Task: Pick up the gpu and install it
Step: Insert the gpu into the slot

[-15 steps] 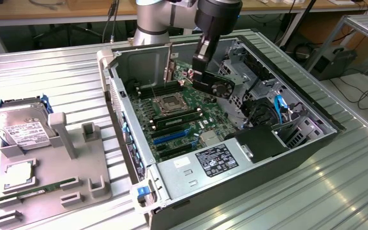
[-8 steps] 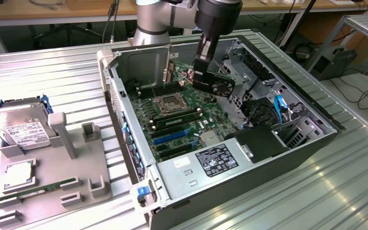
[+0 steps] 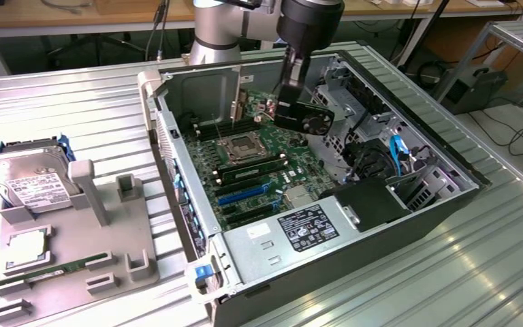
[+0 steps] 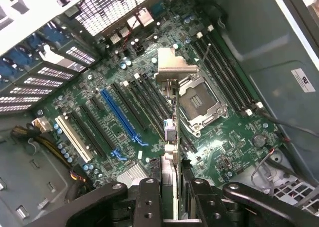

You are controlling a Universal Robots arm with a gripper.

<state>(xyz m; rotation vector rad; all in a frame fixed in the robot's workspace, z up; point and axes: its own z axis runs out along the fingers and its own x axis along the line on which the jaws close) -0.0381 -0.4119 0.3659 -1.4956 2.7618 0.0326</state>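
The gripper [image 4: 169,189], matte black with bolted finger blocks, is clamped on the gpu [image 4: 172,132], a thin card seen edge-on with a bent silver metal bracket at its far end. The card hangs above the green motherboard [image 4: 114,112], apart from its long black and blue slots, just beside the square metal CPU socket [image 4: 202,105]. In the exterior view the arm [image 3: 298,61] reaches into the open grey computer case [image 3: 407,211] toward its 12 o'clock end, and the card itself is plain to see there. At 9 o'clock of the case a grey plastic holder [image 3: 80,252] carries a silver hard drive [image 3: 30,180], on a ribbed metal table [image 3: 479,272].
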